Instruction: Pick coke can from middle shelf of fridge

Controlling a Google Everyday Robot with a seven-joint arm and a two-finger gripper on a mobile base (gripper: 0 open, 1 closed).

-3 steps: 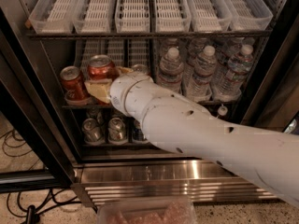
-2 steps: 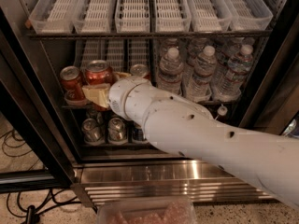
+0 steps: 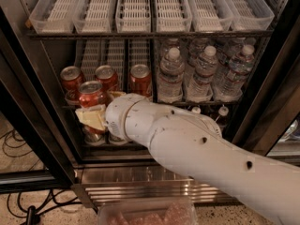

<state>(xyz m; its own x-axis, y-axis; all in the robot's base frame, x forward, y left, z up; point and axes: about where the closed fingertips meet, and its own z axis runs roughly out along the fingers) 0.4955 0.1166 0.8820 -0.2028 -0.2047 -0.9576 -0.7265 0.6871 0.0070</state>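
The fridge (image 3: pixel 33 111) stands open, with a ribbed steel base (image 3: pixel 140 182). On the middle shelf (image 3: pixel 206 102), three red coke cans (image 3: pixel 140 78) stand in the left lanes. My gripper (image 3: pixel 92 109), at the end of the white arm (image 3: pixel 187 144), is shut on a fourth coke can (image 3: pixel 92 93). It holds that can upright at the shelf's front left, forward of the other cans. The cream fingers (image 3: pixel 90 120) wrap the can's lower half, which is hidden.
Water bottles (image 3: pixel 204 71) fill the right of the middle shelf. White slotted trays (image 3: pixel 140 8) line the top rack. Silver can tops (image 3: pixel 96 137) show on the bottom rack under my wrist. Cables (image 3: pixel 18 149) lie on the floor at the left. A clear container (image 3: pixel 145 214) is at the bottom edge.
The gripper has pulled the held coke can forward and down-left, out of its lane. A can behind it now shows. The arm has drawn back toward the camera.
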